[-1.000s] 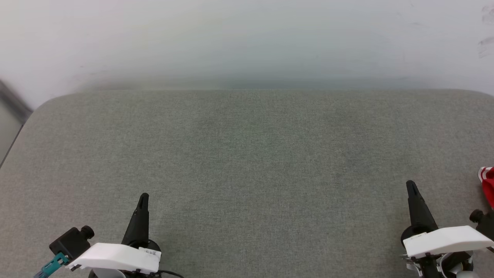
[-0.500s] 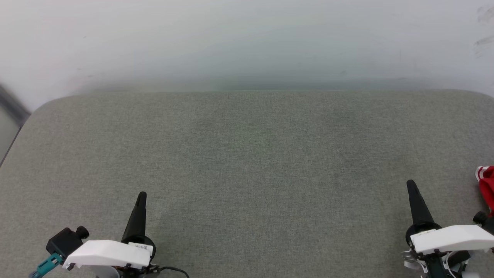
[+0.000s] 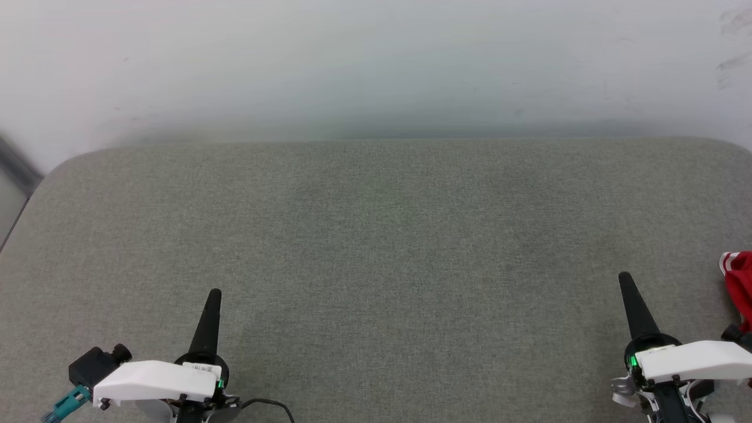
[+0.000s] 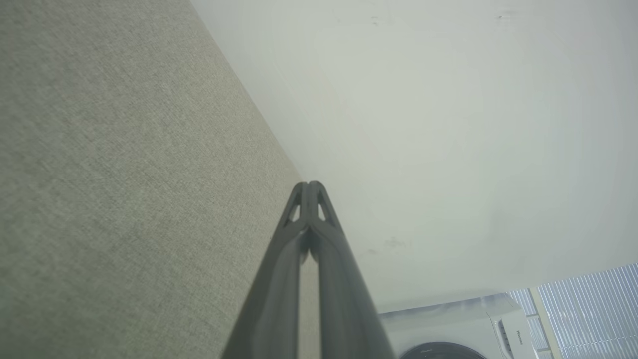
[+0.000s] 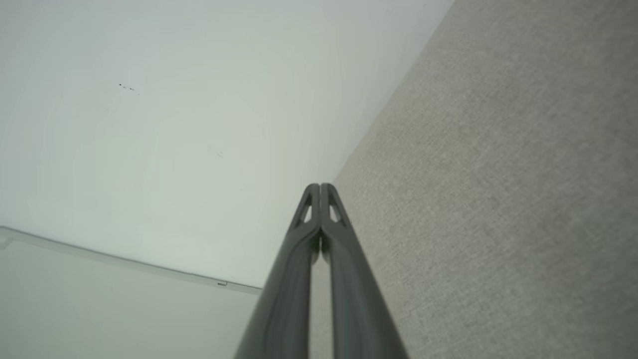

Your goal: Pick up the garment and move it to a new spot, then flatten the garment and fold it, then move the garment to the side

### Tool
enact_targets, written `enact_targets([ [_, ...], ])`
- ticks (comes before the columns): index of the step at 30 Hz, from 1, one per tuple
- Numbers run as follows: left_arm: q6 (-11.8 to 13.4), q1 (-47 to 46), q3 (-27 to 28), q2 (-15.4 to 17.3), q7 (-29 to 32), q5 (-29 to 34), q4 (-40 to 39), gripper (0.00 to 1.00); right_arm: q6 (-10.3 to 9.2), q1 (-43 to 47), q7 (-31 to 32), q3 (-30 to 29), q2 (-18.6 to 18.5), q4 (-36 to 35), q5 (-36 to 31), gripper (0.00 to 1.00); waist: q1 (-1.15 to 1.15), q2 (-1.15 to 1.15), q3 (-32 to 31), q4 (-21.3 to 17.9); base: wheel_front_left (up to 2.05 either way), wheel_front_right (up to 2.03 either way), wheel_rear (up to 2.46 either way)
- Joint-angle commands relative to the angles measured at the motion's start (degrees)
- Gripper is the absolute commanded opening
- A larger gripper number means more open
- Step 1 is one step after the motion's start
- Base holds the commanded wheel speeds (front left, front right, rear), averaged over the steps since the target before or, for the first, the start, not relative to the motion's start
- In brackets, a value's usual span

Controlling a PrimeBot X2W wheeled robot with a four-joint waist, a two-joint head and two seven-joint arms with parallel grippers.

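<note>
At the lower left of the head view we see our left gripper (image 3: 214,292), its two dark fingers pressed together and holding nothing, over the grey fabric surface (image 3: 376,235). A small white label (image 3: 201,368) sits on its wrist, the print too small to read. At the lower right our right gripper (image 3: 624,277) is likewise closed and empty. At the right edge lies the garment (image 3: 739,282), a red bunch with striped trim, clear of those fingers. In the left wrist view's lower right, a white washing machine (image 4: 448,329) carries brand lettering we cannot read.
</note>
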Motion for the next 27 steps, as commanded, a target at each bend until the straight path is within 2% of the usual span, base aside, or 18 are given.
enact_targets([
  [1, -0.17, -1.14, 0.39, 0.32, 0.35, -1.38, -0.20, 0.00, 0.01, -1.17, 0.37, -0.19, 0.12, -0.26, 1.49, 0.00, 0.00, 0.00, -0.02, -0.03, 0.00, 0.00, 0.00],
  [27, -0.18, -2.74, 1.94, 0.08, 3.97, -14.12, 1.68, 0.00, 0.00, -1.78, 3.58, -0.80, 0.16, 0.52, 15.22, 0.00, -0.01, 0.00, -0.54, -0.79, 0.00, 0.00, 0.00],
])
